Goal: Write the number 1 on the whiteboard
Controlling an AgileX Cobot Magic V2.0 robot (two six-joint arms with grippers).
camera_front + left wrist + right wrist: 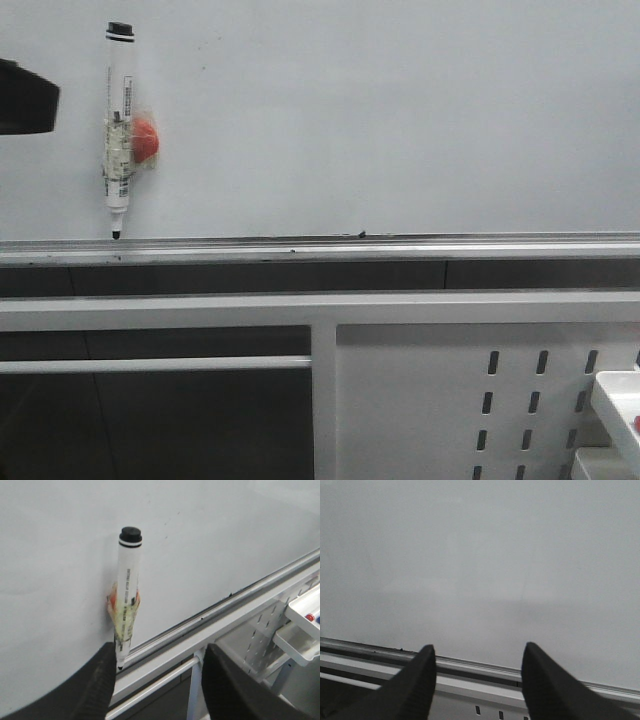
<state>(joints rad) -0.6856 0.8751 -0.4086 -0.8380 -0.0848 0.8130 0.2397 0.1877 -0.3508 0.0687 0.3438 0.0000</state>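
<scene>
The upright white marker with black cap (128,592) stands against the pale glossy whiteboard (225,535) just ahead of the spread, empty left claw (159,680), the nearer arm.

1 marker (119,130), 1 whiteboard (400,110), 2 tools (157,680) (477,677), 1 slotted panel (440,400).

Left gripper (20,95) cut by frame edge; tray (618,400) cropped; marker (119,130) print unreadable

Whiteboard (400,110) smooth, glossy; rail (400,248) brushed aluminium; marker (119,120) plastic.
</scene>
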